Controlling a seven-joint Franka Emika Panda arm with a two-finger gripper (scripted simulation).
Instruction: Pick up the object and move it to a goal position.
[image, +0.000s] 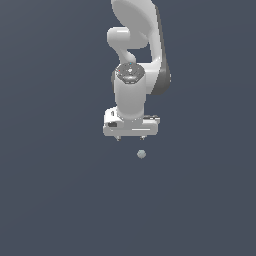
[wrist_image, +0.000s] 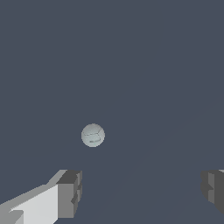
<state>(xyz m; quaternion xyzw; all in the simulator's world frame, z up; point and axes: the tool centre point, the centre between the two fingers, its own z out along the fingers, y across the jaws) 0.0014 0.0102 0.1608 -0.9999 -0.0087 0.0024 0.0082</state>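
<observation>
The object, a tiny pale grey-green ball (image: 141, 154), lies on the dark grey floor just in front of and slightly toward the exterior view's right of my white gripper (image: 130, 138). In the wrist view the ball (wrist_image: 92, 135) sits ahead of the gap between my two fingers (wrist_image: 70, 192), closer to one finger than the other. My gripper (wrist_image: 142, 190) is open wide and empty, hovering above the floor with nothing between its fingers.
The white arm (image: 134, 55) rises behind the gripper. The dark grey floor (image: 55, 190) stretches around it in all directions.
</observation>
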